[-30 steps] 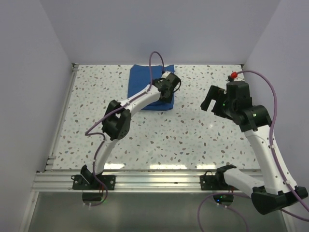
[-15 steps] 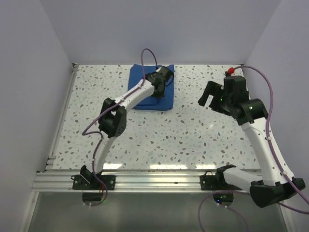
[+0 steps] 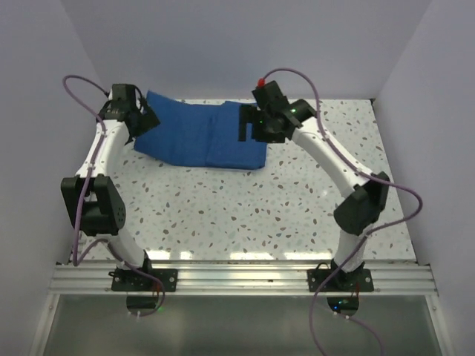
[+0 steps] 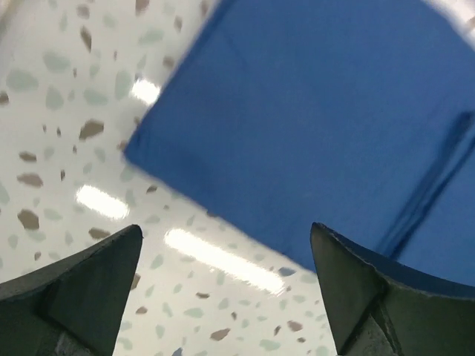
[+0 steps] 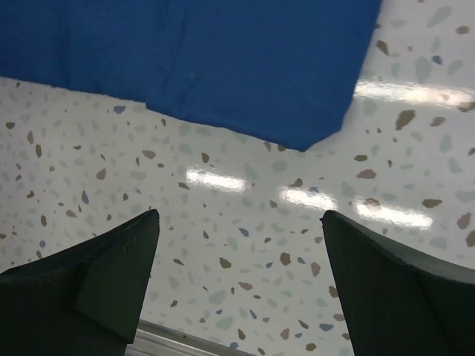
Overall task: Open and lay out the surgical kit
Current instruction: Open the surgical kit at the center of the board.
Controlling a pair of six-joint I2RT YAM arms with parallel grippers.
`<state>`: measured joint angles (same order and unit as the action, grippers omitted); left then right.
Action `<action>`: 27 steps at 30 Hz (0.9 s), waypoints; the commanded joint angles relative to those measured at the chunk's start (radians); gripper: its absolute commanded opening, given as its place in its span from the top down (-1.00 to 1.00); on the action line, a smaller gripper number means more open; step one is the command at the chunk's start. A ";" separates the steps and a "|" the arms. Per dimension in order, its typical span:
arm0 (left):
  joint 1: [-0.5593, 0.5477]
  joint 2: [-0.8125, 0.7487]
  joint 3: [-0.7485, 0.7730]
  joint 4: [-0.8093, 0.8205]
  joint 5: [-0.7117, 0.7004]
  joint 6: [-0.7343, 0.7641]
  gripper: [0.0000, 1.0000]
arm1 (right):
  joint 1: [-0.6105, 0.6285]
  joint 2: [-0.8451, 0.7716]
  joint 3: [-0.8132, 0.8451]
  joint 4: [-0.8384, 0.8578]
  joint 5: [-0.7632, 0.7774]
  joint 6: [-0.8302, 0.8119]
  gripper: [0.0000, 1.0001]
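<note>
Surgical kit [image 3: 202,137] cloth is lying just beyond your left gripper [image 4: 226,237], which is hanging spread and empty off the wrap's left corner. A second ago the wrap was sitting as a tight square at the far middle of the table [image 3: 245,208]. Now one flap is stretching leftward, so unfolding is under way. Your right gripper [image 5: 237,219], also spread and empty, is hovering over the right edge. No tray or tools are showing yet. The side wall [image 3: 44,111] is crowding your left arm.
</note>
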<state>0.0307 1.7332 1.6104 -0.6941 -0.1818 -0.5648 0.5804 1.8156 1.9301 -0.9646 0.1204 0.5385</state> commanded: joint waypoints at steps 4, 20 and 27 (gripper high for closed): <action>0.026 0.028 -0.272 0.030 0.116 0.014 -0.99 | 0.136 0.304 0.323 -0.043 0.013 0.044 -0.92; 0.026 0.017 -0.429 0.153 0.177 0.029 -0.99 | 0.187 0.798 0.630 0.116 0.091 0.173 -0.88; 0.037 0.054 -0.441 0.176 0.242 0.020 -0.99 | 0.187 0.875 0.629 0.090 0.157 0.215 0.35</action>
<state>0.0570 1.7695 1.1790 -0.5640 0.0143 -0.5388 0.7658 2.6297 2.5355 -0.8848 0.2333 0.6998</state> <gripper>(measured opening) 0.994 0.472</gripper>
